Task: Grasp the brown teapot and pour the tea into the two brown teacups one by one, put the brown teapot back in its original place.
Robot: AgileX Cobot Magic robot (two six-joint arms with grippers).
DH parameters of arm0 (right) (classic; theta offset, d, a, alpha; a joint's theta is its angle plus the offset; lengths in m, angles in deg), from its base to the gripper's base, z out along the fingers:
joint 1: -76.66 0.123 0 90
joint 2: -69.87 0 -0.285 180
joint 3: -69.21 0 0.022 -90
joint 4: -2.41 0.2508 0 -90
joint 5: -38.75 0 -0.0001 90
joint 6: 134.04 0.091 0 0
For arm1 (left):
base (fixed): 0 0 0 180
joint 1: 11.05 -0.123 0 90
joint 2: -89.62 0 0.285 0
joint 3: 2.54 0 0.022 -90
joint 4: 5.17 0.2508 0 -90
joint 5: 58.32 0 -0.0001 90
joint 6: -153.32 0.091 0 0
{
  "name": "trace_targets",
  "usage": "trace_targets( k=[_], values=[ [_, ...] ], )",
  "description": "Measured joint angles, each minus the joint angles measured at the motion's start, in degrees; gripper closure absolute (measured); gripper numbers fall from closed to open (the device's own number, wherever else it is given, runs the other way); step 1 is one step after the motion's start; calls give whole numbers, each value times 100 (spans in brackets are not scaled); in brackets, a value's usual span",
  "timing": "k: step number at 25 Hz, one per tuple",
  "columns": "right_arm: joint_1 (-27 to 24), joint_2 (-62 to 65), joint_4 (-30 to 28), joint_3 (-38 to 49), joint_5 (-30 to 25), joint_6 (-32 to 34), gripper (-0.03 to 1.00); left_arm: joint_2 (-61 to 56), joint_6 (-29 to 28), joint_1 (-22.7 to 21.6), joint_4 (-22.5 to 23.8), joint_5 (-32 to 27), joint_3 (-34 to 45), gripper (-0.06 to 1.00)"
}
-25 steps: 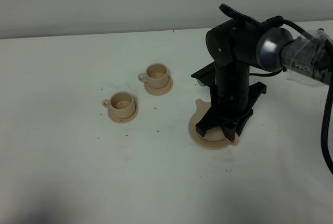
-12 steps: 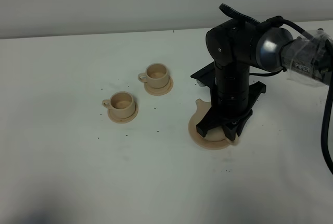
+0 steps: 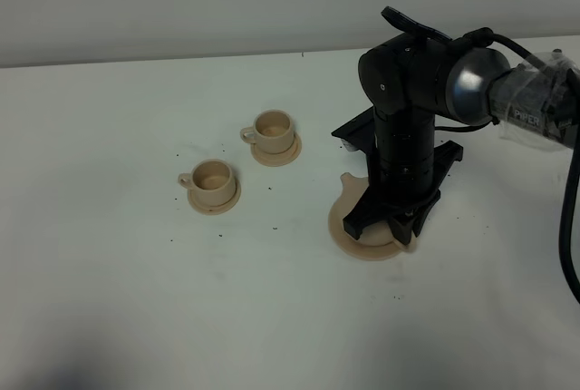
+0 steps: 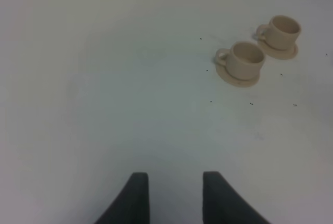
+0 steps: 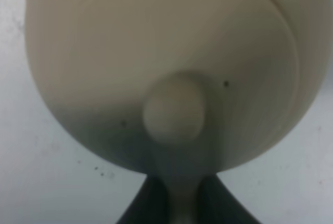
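The teapot (image 5: 156, 52) sits on its wide plate (image 3: 349, 240) at the right of the white table (image 3: 109, 299), partly hidden in the high view beneath the black right arm that stands upright over it. Seen from the right wrist, the pot's pale lid and round knob (image 5: 173, 112) fill the frame, and the right gripper (image 5: 179, 206) is clamped on the thin loop handle (image 5: 179, 193), its dark fingers pressed to either side of it. The two cups (image 3: 211, 179) (image 3: 274, 127), each on its own small saucer (image 3: 217, 201), stand well apart from the plate toward the table's middle, one nearer the back wall than the other, handles turned left in the high view. Dark specks (image 3: 269, 188) dot the tabletop around them. The left gripper (image 4: 174, 198) hangs over bare table far from the cups (image 4: 247, 60), its jaws parted and holding nothing.
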Motion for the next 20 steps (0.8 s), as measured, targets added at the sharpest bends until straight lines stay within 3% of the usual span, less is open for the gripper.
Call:
trace_targets(
  k=[20],
  values=[
    [0,0,15,0,0,-18,86,0,0,0,0,0,0,67]
  ],
)
